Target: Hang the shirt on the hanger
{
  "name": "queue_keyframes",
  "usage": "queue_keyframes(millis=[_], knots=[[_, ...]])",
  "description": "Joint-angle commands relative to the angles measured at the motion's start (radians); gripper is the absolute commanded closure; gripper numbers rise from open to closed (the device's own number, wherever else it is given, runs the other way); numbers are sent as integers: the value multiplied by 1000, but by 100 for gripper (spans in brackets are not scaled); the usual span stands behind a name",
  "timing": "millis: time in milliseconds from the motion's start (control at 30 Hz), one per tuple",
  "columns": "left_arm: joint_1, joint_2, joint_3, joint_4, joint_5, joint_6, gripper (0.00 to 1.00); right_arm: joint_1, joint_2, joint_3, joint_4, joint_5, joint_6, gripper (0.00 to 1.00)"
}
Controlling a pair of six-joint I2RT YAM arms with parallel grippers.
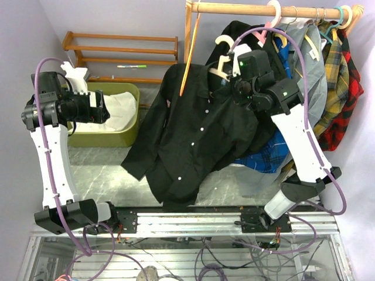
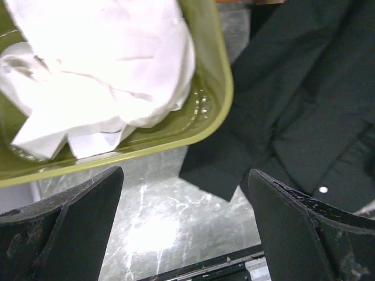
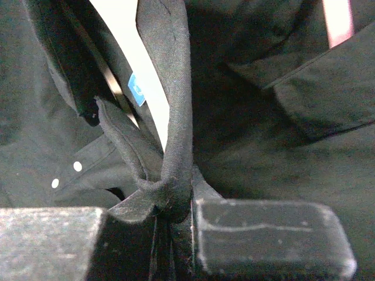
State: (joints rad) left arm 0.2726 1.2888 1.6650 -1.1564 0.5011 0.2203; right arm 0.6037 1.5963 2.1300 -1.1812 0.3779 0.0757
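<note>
A: Where's the shirt [image 1: 193, 134]?
B: Mid-frame in the top view, hanging. Its collar end is up at the right tool [image 3: 179, 225], which is pressed together on a folded black edge. Collar or placket, can't tell which. The rest drapes toward 7 o'clock, and one sleeve trails onto the surface [image 2: 152, 216].
A: Why held that high?
B: My read: it lifts the neck opening next to the hanger [image 1: 221, 65], just at 11 o'clock of the tool, so the shoulders can settle over it.
A: Is the hanger inside the shirt?
B: Can't tell. Only its whitish hook, neck and part of its shoulder bar show. The rest is hidden behind collar and tool. The hook sits below the rail [image 1: 246, 8], and what carries it isn't visible.
A: Left tool [image 2: 184, 234]?
B: Spread wide, holding nothing, at 9 o'clock over the green bin [image 2: 225, 88] of white cloth [image 2: 105, 58]. Probably just out of the way.
A: Anything else murky?
B: In the right wrist view there's a pale band with a blue tag behind the pinched edge, and a pink strip cut off at 1 o'clock. Can't identify either. The blue plaid shirt [image 1: 263, 158] is mostly covered by the black one and the arm.
</note>
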Motion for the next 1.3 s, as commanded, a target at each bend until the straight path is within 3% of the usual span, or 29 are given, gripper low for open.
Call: queue_keyframes(millis=[0, 133, 267, 567, 733, 900, 1100, 1267], knots=[[-3, -33, -8, 85, -153, -73, 1, -74, 40, 153, 44, 198, -9, 100], [-3, -36, -7, 70, -84, -64, 1, -91, -10, 110, 47, 244, -30, 100], [-4, -25, -5, 66, -59, -57, 1, -95, -104, 21, 41, 194, -31, 100], [-4, -21, -8, 57, 0, -41, 1, -95, -313, -387, 52, 48, 84, 100], [-4, -40, -24, 58, -5, -37, 1, -95, -396, -503, 21, 55, 146, 100], [-1, -54, -41, 62, 2, -35, 1, -96, -404, -430, -11, 107, 145, 100], [1, -66, -45, 62, 26, -33, 1, -87, -289, -105, -8, 24, 72, 100], [2, -72, -51, 61, 31, -28, 1, -86, -195, -8, 52, 12, 39, 100]])
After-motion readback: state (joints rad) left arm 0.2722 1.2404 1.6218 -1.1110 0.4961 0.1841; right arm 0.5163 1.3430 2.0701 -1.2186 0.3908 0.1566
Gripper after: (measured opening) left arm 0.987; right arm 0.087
